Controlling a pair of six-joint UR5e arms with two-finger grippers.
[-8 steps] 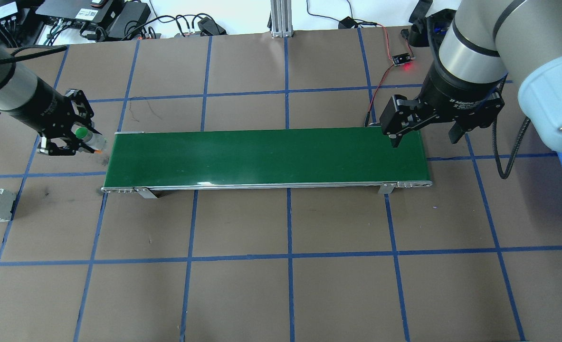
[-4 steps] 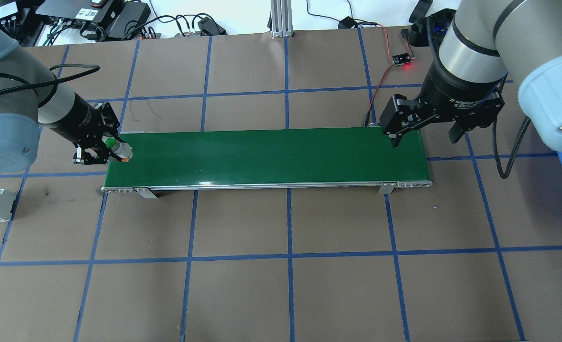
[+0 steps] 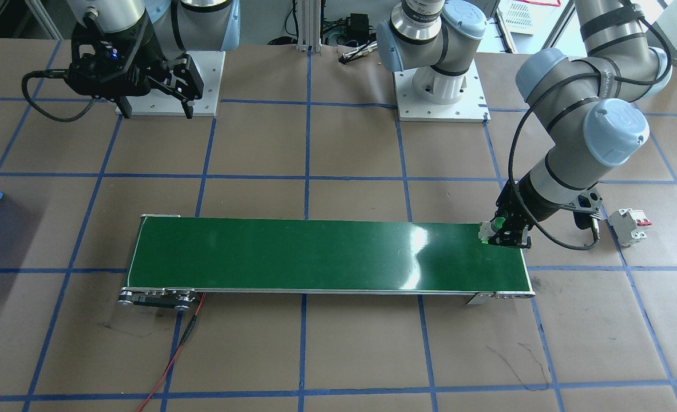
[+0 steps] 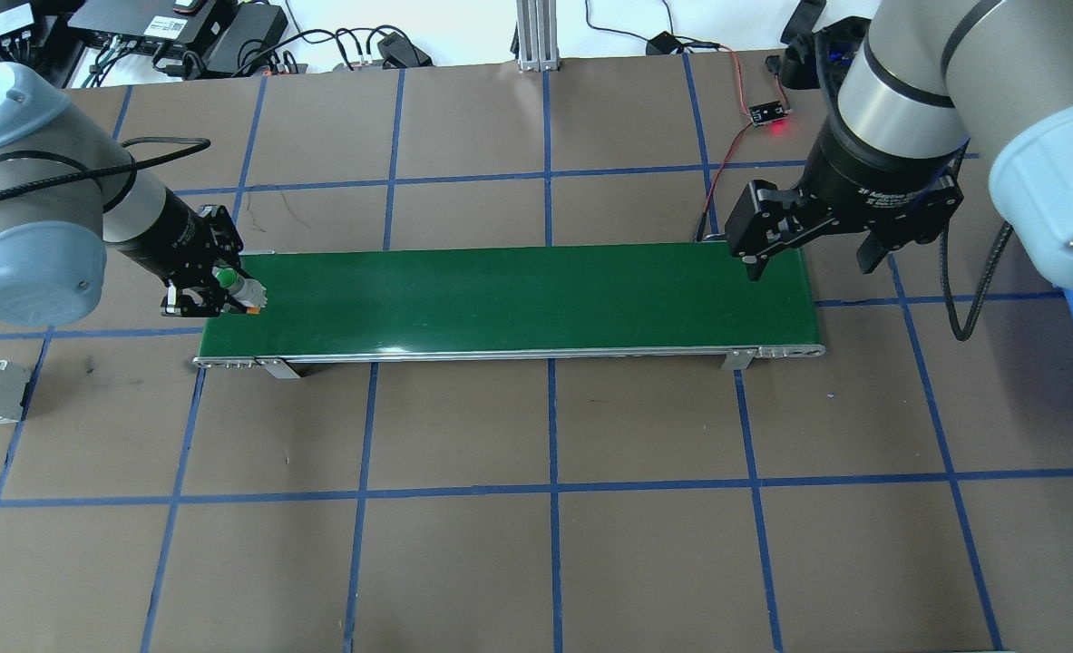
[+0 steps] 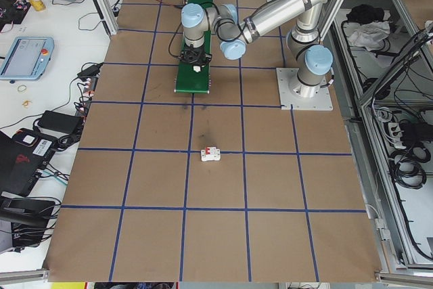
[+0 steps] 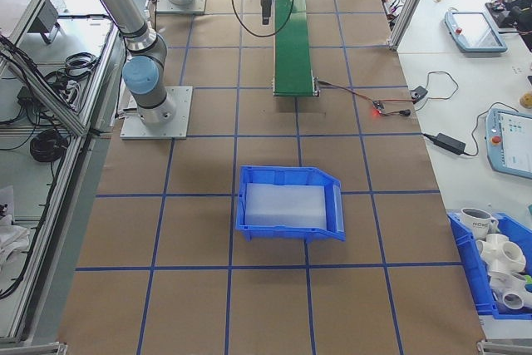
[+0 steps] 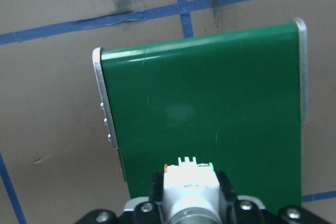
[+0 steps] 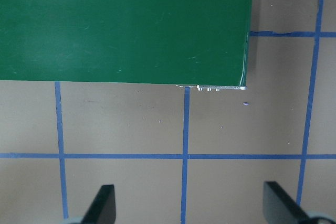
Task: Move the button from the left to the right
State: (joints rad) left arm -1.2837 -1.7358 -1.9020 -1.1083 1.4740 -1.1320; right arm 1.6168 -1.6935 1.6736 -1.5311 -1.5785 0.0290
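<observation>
Left gripper (image 4: pixel 212 292) clamped on the button (image 4: pixel 238 288) — held at the left of the overhead frame, just above the conveyor belt (image 4: pixel 518 299) at its left end. Button's long axis points along the belt. Right gripper (image 4: pixel 808 243) gapes wide and empty at the belt's far right end, well apart.

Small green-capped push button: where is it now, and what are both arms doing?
Left gripper shut on the small green-capped push button, over the green conveyor belt's left end. Right gripper open, empty, above far end. Belt clear.

Button (image 4: pixel 230 283) farther over belt (image 4: pixel 518 295)
</observation>
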